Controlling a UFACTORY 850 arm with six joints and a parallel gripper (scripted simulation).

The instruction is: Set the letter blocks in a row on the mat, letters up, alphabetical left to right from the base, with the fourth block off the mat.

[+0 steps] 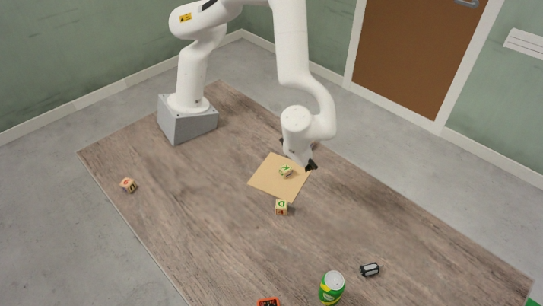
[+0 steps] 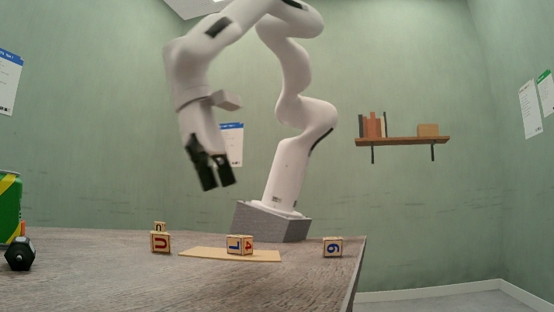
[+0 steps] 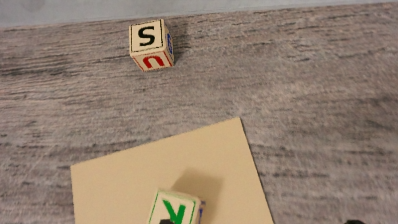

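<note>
The tan mat [image 1: 279, 176] lies mid-table. A block with a green K on top [image 1: 285, 170] sits on it; it also shows in the wrist view [image 3: 175, 210] and in the exterior view [image 2: 240, 244]. The D block [image 1: 281, 206] stands just off the mat's near corner. The S block [image 3: 150, 44] stands off the mat near the table's edge; the arm hides it in the top view. Another block sits far left. My gripper [image 2: 213, 171] is open and empty, high above the mat's far side.
The grey robot base [image 1: 187, 119] stands at the table's far end. A green can [image 1: 331, 287], a small black dumbbell [image 1: 369, 269] and an orange object [image 1: 268, 301] lie at the near end. The table drops off beyond the S block [image 2: 332, 247].
</note>
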